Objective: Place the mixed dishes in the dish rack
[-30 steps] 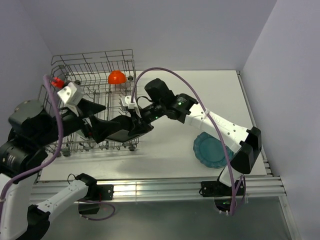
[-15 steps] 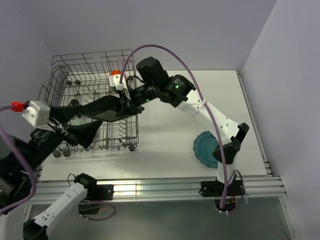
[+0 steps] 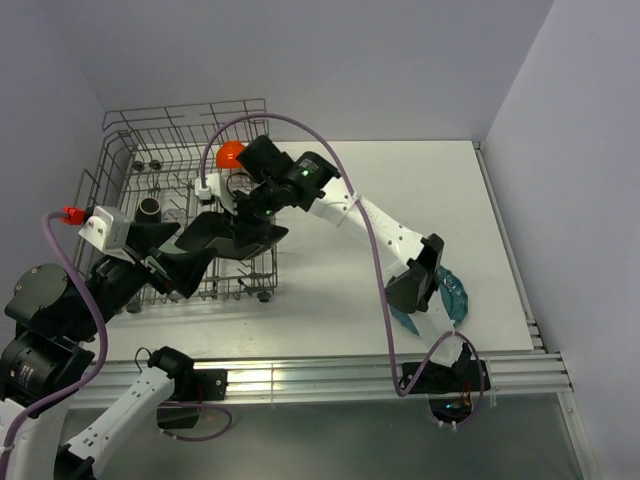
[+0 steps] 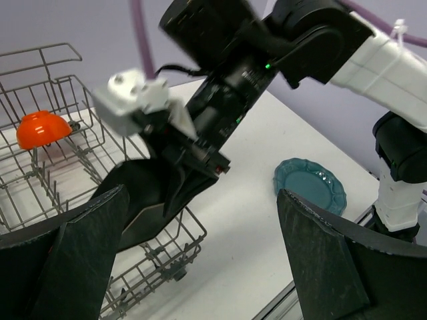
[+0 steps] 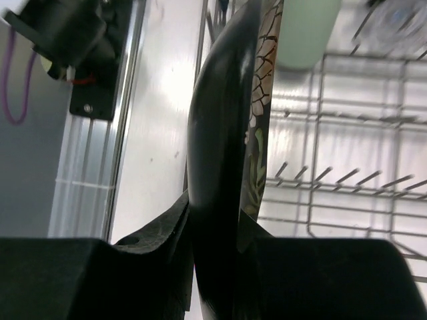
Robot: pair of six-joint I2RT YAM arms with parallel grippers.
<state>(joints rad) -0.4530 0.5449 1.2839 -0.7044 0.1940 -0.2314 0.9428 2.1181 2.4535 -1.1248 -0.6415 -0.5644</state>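
over the rack's (image 3: 186, 109) near right part, the right gripper (image 5: 215, 243) is clamped on the rim of the black plate (image 3: 235, 238), which is held on edge above the tines and not yet seated; left gripper (image 4: 200, 257) stands fully spread and empty by the rack's near side.

progress, as judged: past half; orange bowl (image 3: 232, 153) sits dome-up at the rack's far right corner; dark mug (image 3: 150, 208) is inside toward the left; green cup (image 5: 305, 30) is among the wires beyond the plate; a blurred clear shape beside it may be the glass.

outstanding: black plate to slot; teal plate (image 4: 310, 187) lies flat on the table's (image 3: 340, 290) near right part, outside the rack.

materials: rack of thin grey wire, open grid, upright tines; black plate glossy, square, flowered face; teal plate round, glazed, scalloped rim; bowl smooth.
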